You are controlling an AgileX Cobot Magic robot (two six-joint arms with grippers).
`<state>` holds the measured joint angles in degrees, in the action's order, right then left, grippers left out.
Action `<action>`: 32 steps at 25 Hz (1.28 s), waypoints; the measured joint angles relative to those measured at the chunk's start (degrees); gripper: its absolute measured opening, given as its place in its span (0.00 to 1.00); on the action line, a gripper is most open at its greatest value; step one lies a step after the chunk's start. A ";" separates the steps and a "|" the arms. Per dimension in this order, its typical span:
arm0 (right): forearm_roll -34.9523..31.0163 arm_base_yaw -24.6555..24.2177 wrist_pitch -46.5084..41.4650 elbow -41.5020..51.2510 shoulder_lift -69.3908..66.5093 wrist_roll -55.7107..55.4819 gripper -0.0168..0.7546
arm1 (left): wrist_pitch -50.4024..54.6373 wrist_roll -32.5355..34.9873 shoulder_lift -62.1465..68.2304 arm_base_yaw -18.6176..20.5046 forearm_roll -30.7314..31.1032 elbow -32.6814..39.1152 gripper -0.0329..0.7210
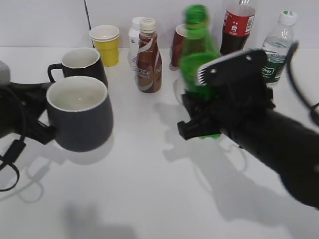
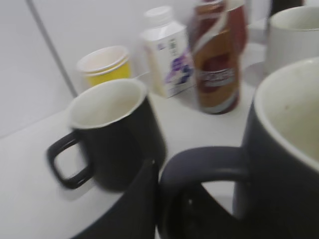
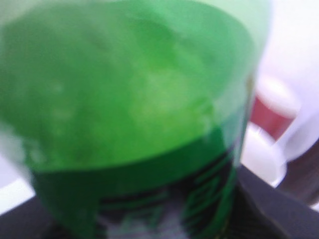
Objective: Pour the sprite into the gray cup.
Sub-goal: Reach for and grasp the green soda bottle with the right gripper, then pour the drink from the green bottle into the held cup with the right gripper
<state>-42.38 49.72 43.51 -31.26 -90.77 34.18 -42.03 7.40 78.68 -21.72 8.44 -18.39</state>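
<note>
The sprite (image 1: 195, 45), a tall green bottle with no cap, is held up, upright, right of centre, blurred. My right gripper (image 1: 202, 119) is shut on its lower body. In the right wrist view the sprite (image 3: 139, 104) fills the frame and the dark fingers show at the bottom, on both sides of it. The gray cup (image 1: 79, 112), dark with an off-white inside, is at the left, upright. My left gripper (image 1: 42, 130) is shut on its handle. In the left wrist view the gray cup (image 2: 286, 149) is at the right, its loop handle (image 2: 204, 162) between the dark fingers (image 2: 164, 199).
A glossier black mug (image 1: 82, 64) stands just behind the gray cup. At the back are a yellow paper cup (image 1: 105, 44), a white bottle (image 1: 134, 40), a brown coffee bottle (image 1: 148, 57), a red-labelled cola bottle (image 1: 238, 25) and a clear water bottle (image 1: 279, 42).
</note>
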 joint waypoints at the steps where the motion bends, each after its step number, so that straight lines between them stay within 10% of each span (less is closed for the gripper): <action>1: 2.99 0.00 -1.46 0.05 1.81 2.88 0.59 | 0.05 0.00 0.00 -0.68 0.37 -0.13 0.11; 18: 4.17 0.05 -10.28 -3.07 10.15 45.39 0.59 | 19.78 -6.02 -5.79 -13.45 1.25 -7.92 0.11; 32: -4.38 -0.05 -0.95 -4.92 7.88 64.63 0.59 | 24.57 -6.02 -6.28 -15.14 6.57 -10.24 0.11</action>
<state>-46.77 49.68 42.56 -36.18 -82.89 98.82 -17.46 1.38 72.40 -36.86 15.01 -28.63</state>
